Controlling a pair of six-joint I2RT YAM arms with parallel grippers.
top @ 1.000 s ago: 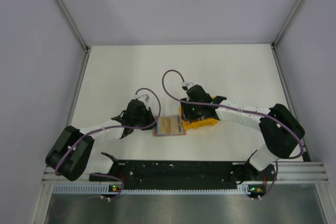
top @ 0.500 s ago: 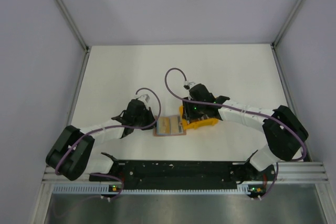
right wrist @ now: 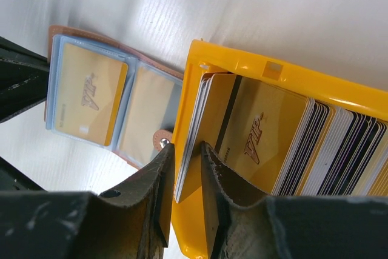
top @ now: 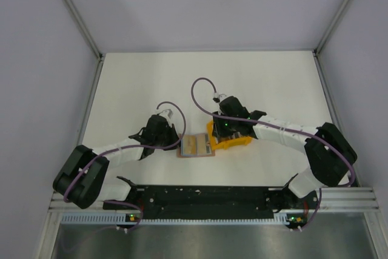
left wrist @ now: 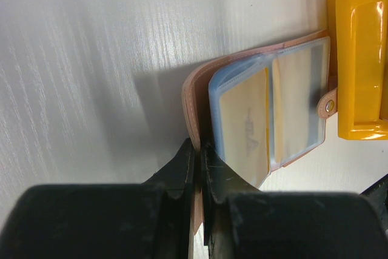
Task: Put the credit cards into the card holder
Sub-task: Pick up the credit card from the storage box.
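— What's biggest from where you stand?

— The white worktop (top: 273, 83), filling the middle of the overhead view. Both arms bend in towards its centre, the left arm (top: 115, 153) from the lower left of the frame and the right arm (top: 285, 131) from the lower right.

— And between them?

— A yellow tray (top: 239, 142) just right of centre. The card holder (top: 195, 146) lies open and flat against the tray's left side.

— Where are the credit cards (right wrist: 339, 144)?

— Most stand on edge in a packed row inside the tray, running to the lower right of the right wrist view. One gold card (right wrist: 91, 98) sits in a clear sleeve of the holder, at the left of that view.

— Is the left end effector (left wrist: 197, 153) gripping anything?

— Yes, it's pinched tight on the holder's leather cover at the bottom centre of its own view.

— The right end effector (right wrist: 187, 171)?

— Narrow, over the tray's near end, with the frontmost cards' lower corner between its fingers (right wrist: 160, 177). I can't tell whether they actually press it.

— Anything smaller?

— A small round snap (right wrist: 162, 144) on the holder's tab, beside the tray wall
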